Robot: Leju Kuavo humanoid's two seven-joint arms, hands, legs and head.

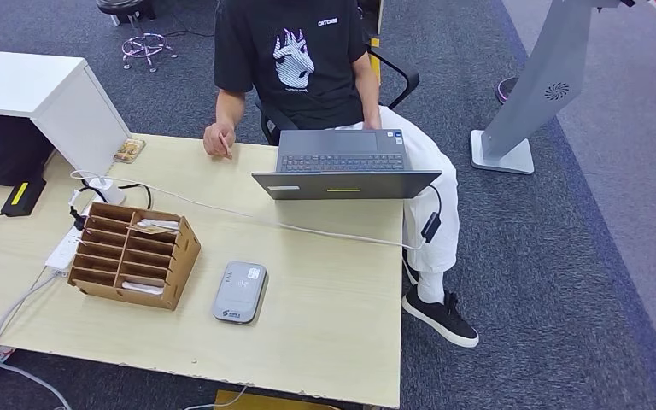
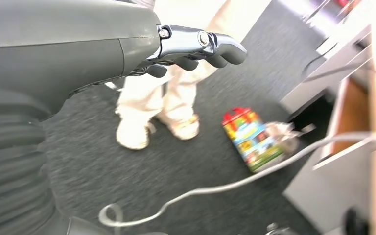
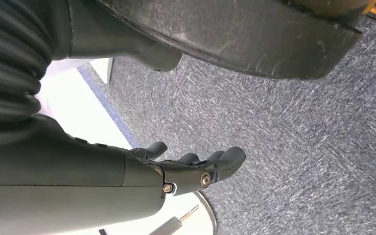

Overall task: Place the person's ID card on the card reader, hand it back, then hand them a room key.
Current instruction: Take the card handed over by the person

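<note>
Wooden table (image 1: 325,333) carries card reader (image 1: 240,292), laptop (image 1: 344,171).

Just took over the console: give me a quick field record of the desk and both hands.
card reader: grey, flat on desk, nothing on it
key organizer: cardboard, left of reader, cards in some slots
person's hand: on far desk edge, holding something small
laptop: open, far side
left hand: moving, holds nothing
right hand: hanging, holds nothing
</note>
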